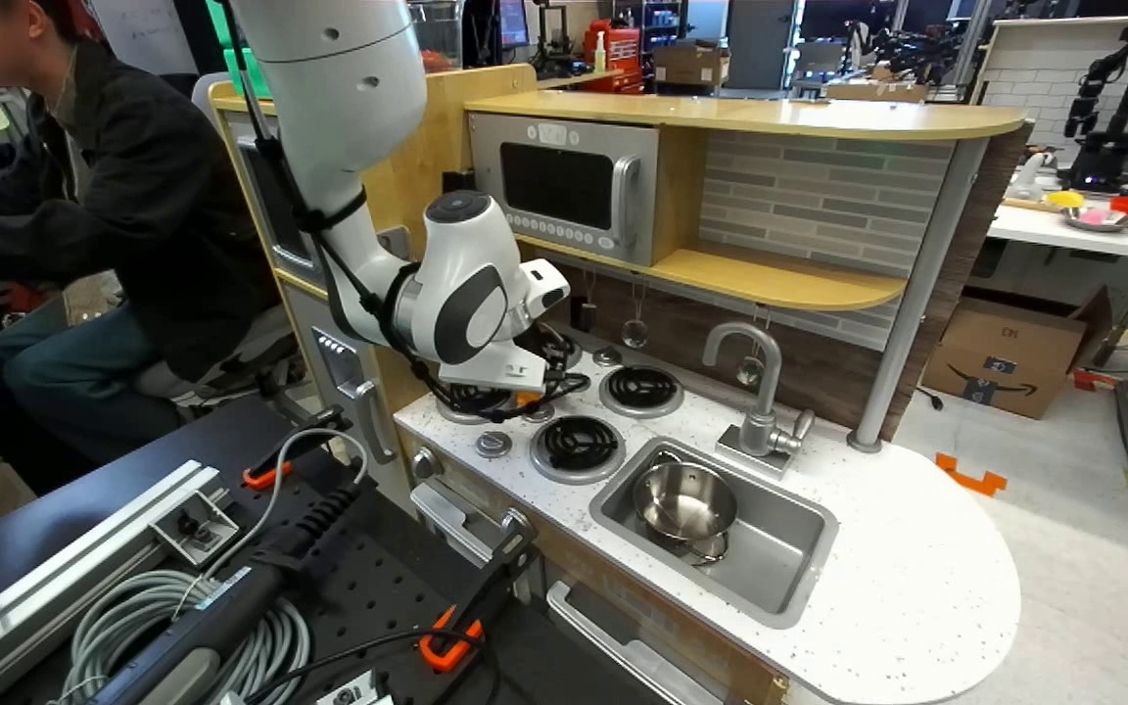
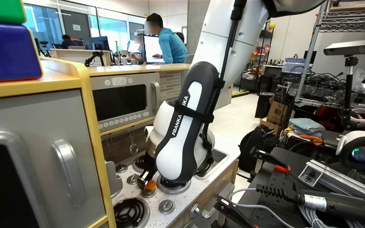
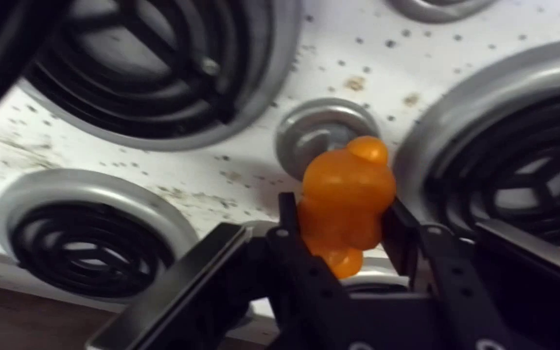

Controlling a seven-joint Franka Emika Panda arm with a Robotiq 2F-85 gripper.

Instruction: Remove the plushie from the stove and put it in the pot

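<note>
The plushie is a small smooth orange figure (image 3: pixel 347 194), also visible in both exterior views (image 1: pixel 526 399) (image 2: pixel 151 185). My gripper (image 3: pixel 343 216) has both fingers pressed against its sides and holds it over the middle of the stove (image 3: pixel 246 163), by a silver knob between the burners. The gap below it is hard to judge. The white stove top also shows in both exterior views (image 1: pixel 451 436) (image 2: pixel 154 200). The shiny steel pot (image 1: pixel 686 504) sits open side up in the sink, in an exterior view. It is out of the wrist view.
The steel sink (image 1: pixel 784 563) has a grey faucet (image 1: pixel 765 392) behind it. The microwave-like box (image 1: pixel 564 191) and a wooden shelf (image 1: pixel 779 277) overhang the back of the counter. Utensils hang below the shelf. A black table (image 1: pixel 368 578) with cables and clamps stands in front.
</note>
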